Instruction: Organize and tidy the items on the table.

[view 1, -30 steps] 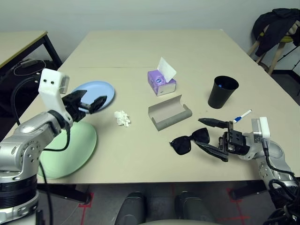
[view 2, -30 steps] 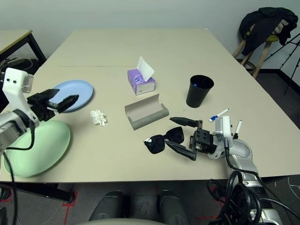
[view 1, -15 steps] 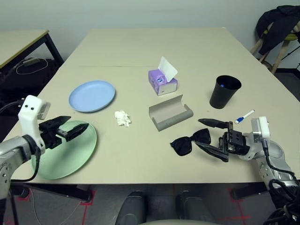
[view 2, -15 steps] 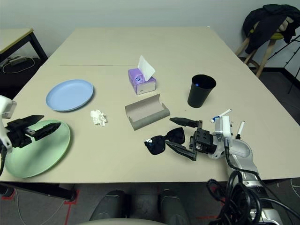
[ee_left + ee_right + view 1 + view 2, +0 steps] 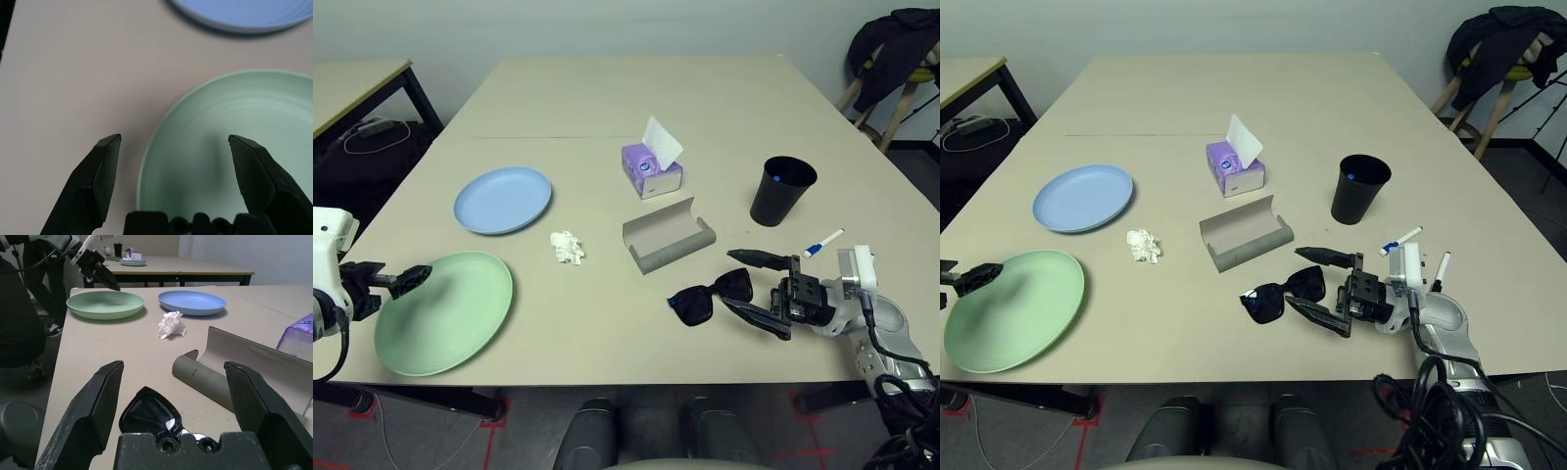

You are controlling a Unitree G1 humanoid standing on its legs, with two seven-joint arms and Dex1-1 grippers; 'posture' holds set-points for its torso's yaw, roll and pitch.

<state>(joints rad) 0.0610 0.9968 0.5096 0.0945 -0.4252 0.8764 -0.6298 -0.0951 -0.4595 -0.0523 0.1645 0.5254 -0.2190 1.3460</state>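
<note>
- My left pincer [image 5: 406, 278] hung at the table's [image 5: 607, 108] left edge, fingers spread wide and empty, their tips over the near rim of the mint green plate [image 5: 445, 311].
- Just past that plate lay the pale blue plate [image 5: 504, 199], apart from it.
- My right pincer [image 5: 759, 292] rested low over the table's near right part, fingers wide open but not fully, gripping nothing.
- The black sunglasses [image 5: 710, 297] lay at its fingertips, one lens between them.
- Beyond the sunglasses sat the open grey glasses case [image 5: 668, 235], with the white tissue wad [image 5: 568, 247] further on.
- The purple tissue box [image 5: 652, 169] stood behind the case.
- The black cup [image 5: 781, 192] stood off to the pincer's side, one white blue-tipped pen [image 5: 820, 243] lying between them.
</note>
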